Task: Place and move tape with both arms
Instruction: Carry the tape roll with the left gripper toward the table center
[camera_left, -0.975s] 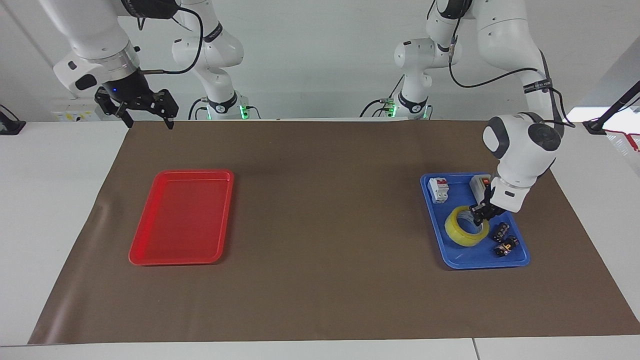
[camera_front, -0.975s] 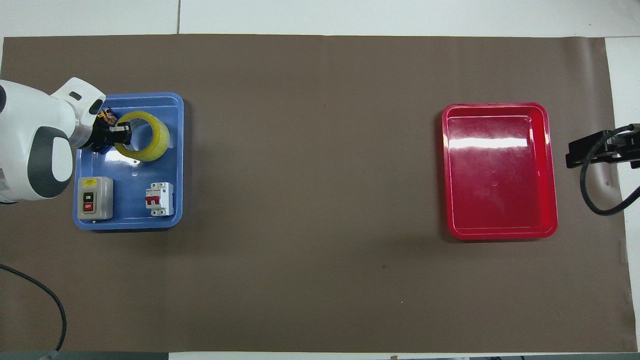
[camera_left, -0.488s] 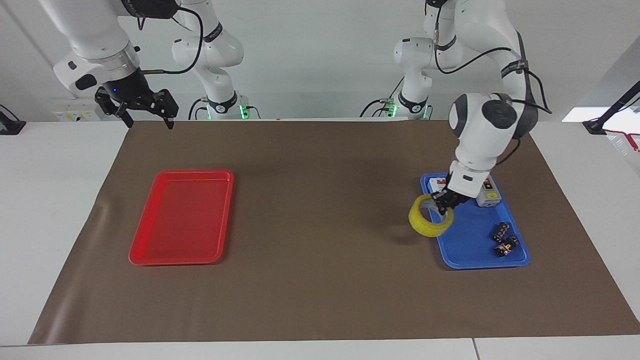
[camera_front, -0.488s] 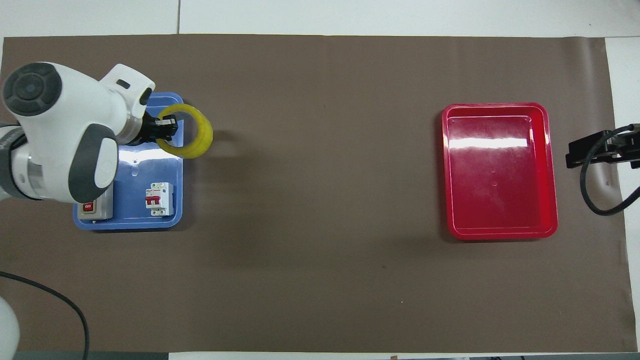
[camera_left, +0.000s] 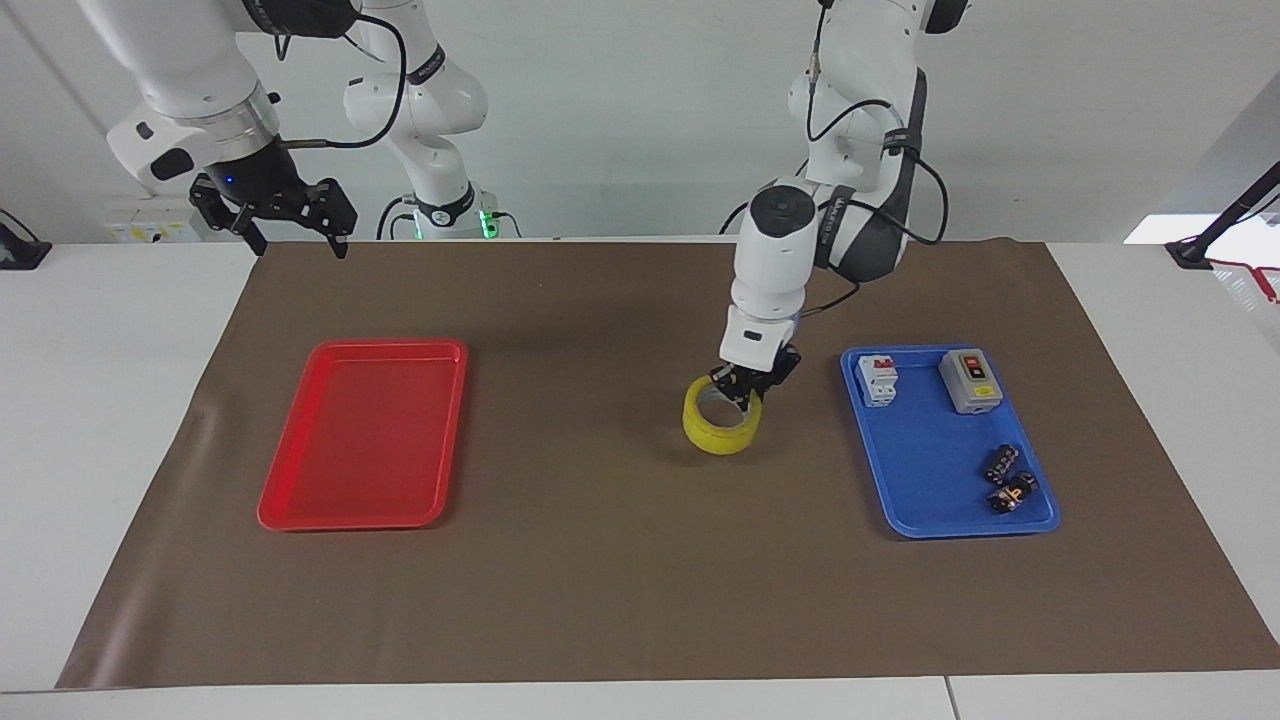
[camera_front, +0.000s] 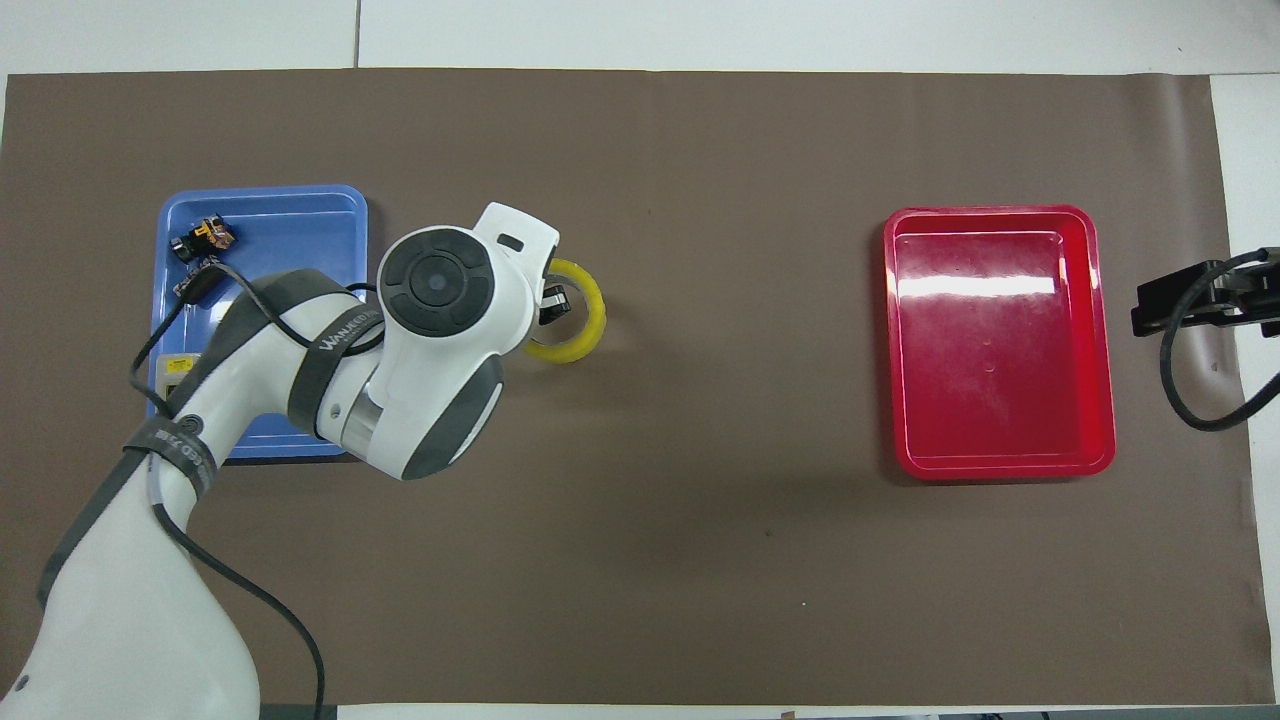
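The left arm reaches out from its base and bends down over the middle of the brown mat (camera_left: 620, 560), wrist pointing almost straight down. Its left end effector (camera_left: 745, 388) is clamped on the rim of the tape (camera_left: 722, 428), one finger inside the ring and one outside. The yellow roll sits low over the mat in the centre of the facing frame, between the two trays and clear of both; I cannot tell whether it touches the mat. The right arm waits at the upper left of the facing frame, its right end effector (camera_left: 290, 240) hanging with fingers apart over the mat's edge.

Bare mat lies wide open between the roll and the red tray (camera_left: 300, 500), and along the whole lower part of the frame down to the bench (camera_left: 80, 400) edge.

The red tray, left of centre, holds nothing. The blue tray (camera_left: 925, 520), right of centre, holds small black parts (camera_left: 1008, 480) at its lower end, and a white breaker (camera_left: 878, 380) and a grey switch box (camera_left: 970, 381) at its upper end.
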